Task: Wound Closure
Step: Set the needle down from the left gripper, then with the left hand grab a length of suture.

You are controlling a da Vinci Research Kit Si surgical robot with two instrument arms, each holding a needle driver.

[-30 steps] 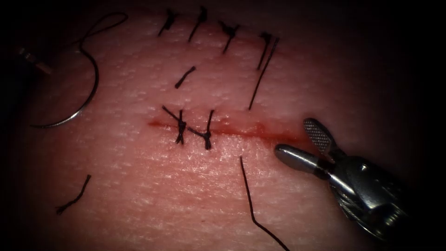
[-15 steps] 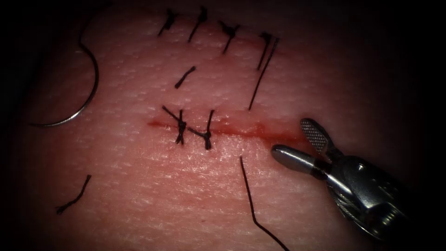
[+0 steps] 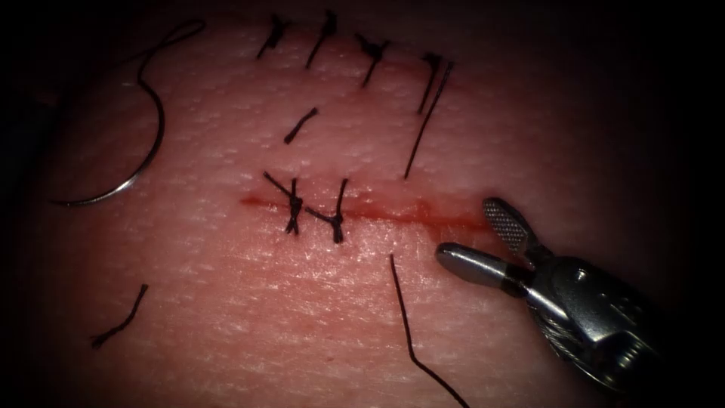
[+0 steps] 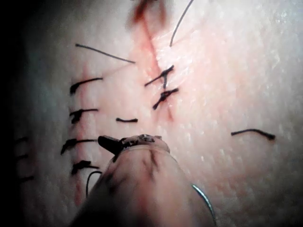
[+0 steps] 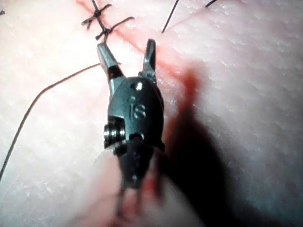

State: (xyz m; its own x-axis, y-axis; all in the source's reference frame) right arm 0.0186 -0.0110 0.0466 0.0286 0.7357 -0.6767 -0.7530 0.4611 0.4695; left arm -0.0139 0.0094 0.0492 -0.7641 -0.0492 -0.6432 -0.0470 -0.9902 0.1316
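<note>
1. Entering from the lower right of the endoscope frame, the right arm's silver steel needle driver (image 3: 477, 236) hangs with its two jaws spread wide, holding nothing, its tips at the right end of the red horizontal cut (image 3: 377, 213) in the pale pink pork tissue (image 3: 249, 302). A thin curved steel needle (image 3: 134, 162) lies flat on the tissue at upper left, well left of the cut, trailing black thread (image 3: 162, 41).
2. Left wrist view: the left arm's blurred tool (image 4: 111, 144) hovers over the tissue; whether its jaws grip anything cannot be told. The needle (image 4: 204, 201) lies beside the shaft.
3. Right wrist view: the right tool (image 5: 127, 59) has its jaws splayed, empty, straddling the cut (image 5: 137, 45).
</note>
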